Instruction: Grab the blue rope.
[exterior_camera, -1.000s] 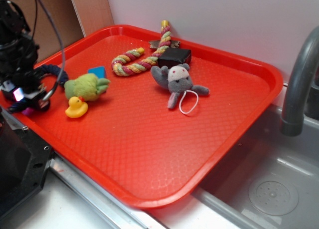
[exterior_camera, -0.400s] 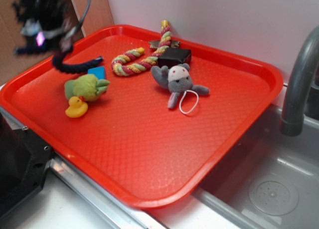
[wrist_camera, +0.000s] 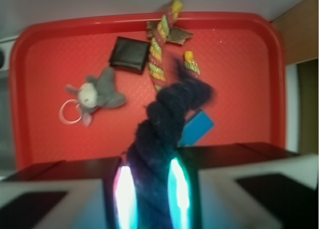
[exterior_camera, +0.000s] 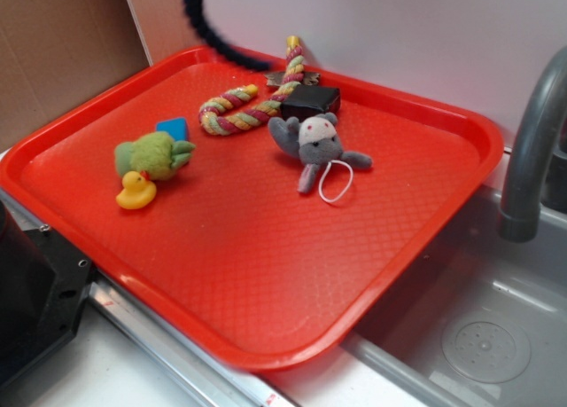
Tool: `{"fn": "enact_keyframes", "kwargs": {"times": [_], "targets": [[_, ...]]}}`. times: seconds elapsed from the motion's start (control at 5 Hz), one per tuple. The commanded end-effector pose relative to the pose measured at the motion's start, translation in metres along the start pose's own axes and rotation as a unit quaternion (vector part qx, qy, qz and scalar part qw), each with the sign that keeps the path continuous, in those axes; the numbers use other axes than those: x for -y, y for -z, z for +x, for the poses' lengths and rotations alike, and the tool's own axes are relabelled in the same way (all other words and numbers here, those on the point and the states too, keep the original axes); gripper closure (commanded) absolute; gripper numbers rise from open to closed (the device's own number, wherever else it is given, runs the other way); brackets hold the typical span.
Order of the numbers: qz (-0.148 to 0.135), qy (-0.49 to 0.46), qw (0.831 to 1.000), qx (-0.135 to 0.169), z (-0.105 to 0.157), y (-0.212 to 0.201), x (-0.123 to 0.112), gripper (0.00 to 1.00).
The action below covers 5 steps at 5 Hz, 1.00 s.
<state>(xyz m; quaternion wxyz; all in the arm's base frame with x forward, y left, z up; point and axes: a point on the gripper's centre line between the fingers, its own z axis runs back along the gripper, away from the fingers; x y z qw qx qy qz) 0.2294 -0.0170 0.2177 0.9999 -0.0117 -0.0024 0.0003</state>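
The blue rope (wrist_camera: pixel 167 119) is a thick dark navy twisted rope. It hangs from between my gripper's (wrist_camera: pixel 149 191) two glowing pads in the wrist view, high above the red tray (wrist_camera: pixel 45 134). The gripper is shut on it. In the exterior view only the rope's lower end (exterior_camera: pixel 213 35) shows, curving down from the top edge above the tray's (exterior_camera: pixel 266 274) far left corner. The gripper itself is out of the exterior view.
On the tray lie a pink-yellow-green rope (exterior_camera: pixel 244 105), a black box (exterior_camera: pixel 310 98), a grey plush mouse (exterior_camera: pixel 314 145), a green plush toy (exterior_camera: pixel 152 154), a yellow duck (exterior_camera: pixel 135 191) and a small blue block (exterior_camera: pixel 173 128). A grey faucet (exterior_camera: pixel 532 150) and sink (exterior_camera: pixel 478 336) are at the right.
The gripper has risen from the tray's left edge with the blue rope in it, up and toward the back, and has left the exterior view. The rope is off the tray.
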Motion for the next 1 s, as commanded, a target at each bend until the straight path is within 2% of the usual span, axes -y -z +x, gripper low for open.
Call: {"fn": "enact_keyframes", "kwargs": {"times": [0.0,0.2,0.4,0.6,0.8], "targets": [[-0.013,0.019,0.999,0.035,-0.054,-0.020,0.028,1.00],[-0.011,0.034,0.999,0.023,-0.077,-0.008,0.042,1.00],[0.000,0.022,1.000,0.008,-0.093,0.004,0.042,1.00],[0.007,-0.003,1.000,0.016,-0.092,0.004,0.031,1.00],[0.001,-0.027,1.000,0.014,-0.088,0.008,0.018,1.00]]}}
